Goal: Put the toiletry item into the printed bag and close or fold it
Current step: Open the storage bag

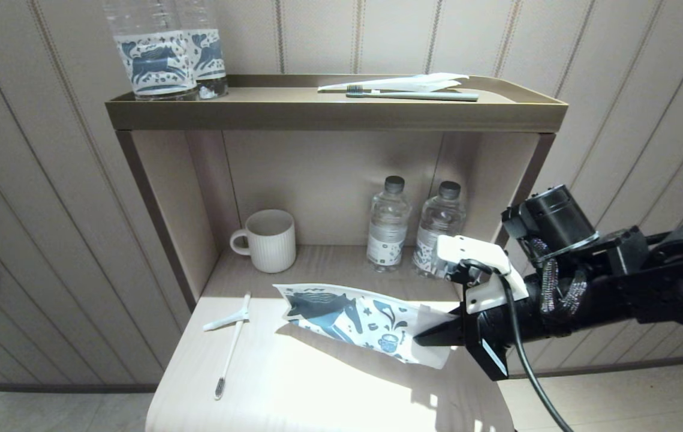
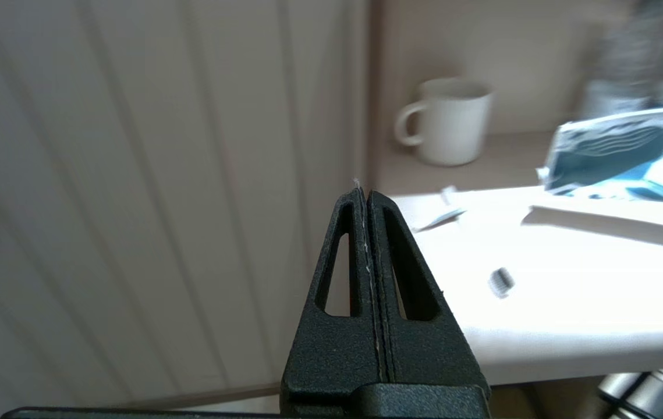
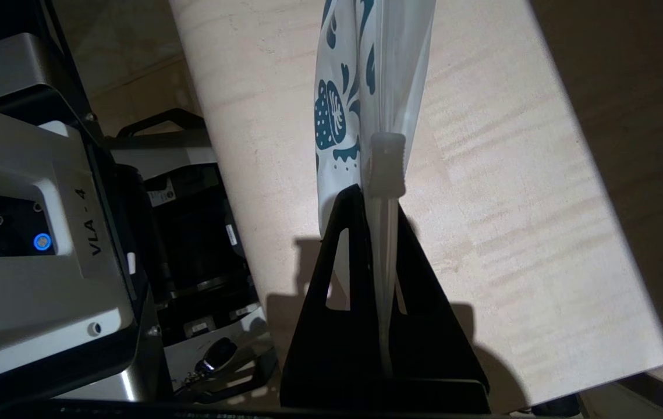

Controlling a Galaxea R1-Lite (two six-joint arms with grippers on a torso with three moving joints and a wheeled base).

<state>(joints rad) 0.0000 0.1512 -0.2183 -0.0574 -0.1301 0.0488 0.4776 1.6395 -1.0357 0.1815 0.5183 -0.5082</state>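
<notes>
Nothing is packed yet: the toothbrush (image 1: 230,348) and its small tube (image 1: 225,322) lie on the tabletop (image 1: 329,390) at nine o'clock of the printed bag (image 1: 359,322). Right pincer (image 1: 422,339) clamps the bag's three-o'clock end, lifted. Left pincer (image 2: 366,198) hovers off the tabletop's edge, closed and empty.

The right gripper (image 3: 379,201) pinches one end of the printed bag (image 3: 366,75), its black fingers (image 3: 346,279) closed on the white zip edge just behind the translucent slider (image 3: 387,163). The bag hangs above the pale wooden table (image 3: 511,192), casting a shadow. The robot's base (image 3: 46,233), marked "VLA - 4", sits beside the table.
</notes>
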